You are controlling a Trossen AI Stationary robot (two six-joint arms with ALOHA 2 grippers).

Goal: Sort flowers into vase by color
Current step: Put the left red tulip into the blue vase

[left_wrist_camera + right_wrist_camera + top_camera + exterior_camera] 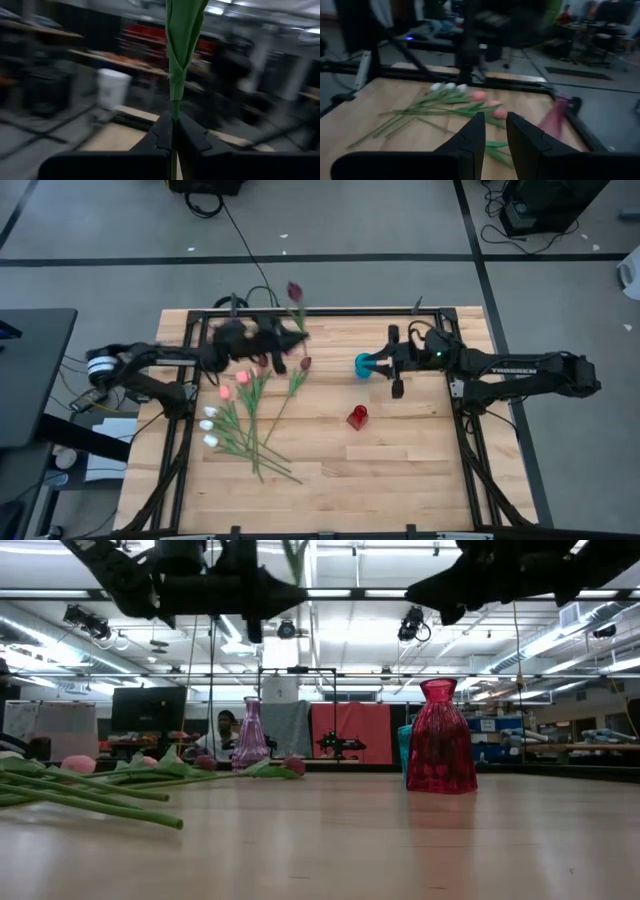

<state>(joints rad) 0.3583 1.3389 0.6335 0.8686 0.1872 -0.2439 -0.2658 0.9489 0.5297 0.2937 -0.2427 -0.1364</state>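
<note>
One wooden table (400,460) is seen beneath two dark arms. The left gripper (172,137) is raised above the table's far side, and its jaws are clenched on the green stem of one dark red tulip (294,290), whose stem rises straight out from between the fingertips, with the bud carried beyond them past the table's edge. The right gripper (495,135) is held over the other side, its jaws released with a narrow gap and nothing between them.

Three vases are counted. A teal vase (365,365) stands just ahead of the right jaws. A red vase (440,740) stands nearer the table's middle, to one side of them. A pinkish-purple vase (250,735) is placed close below the left jaws.

Several more tulips are laid flat in a loose fan, well ahead of the right jaws and to the near side of the left ones. Three white tulips (450,86) are counted, two pink tulips (479,95) are seen surely, and a possible third cannot be told. One second dark red bud (305,363) lies near the left jaws.
</note>
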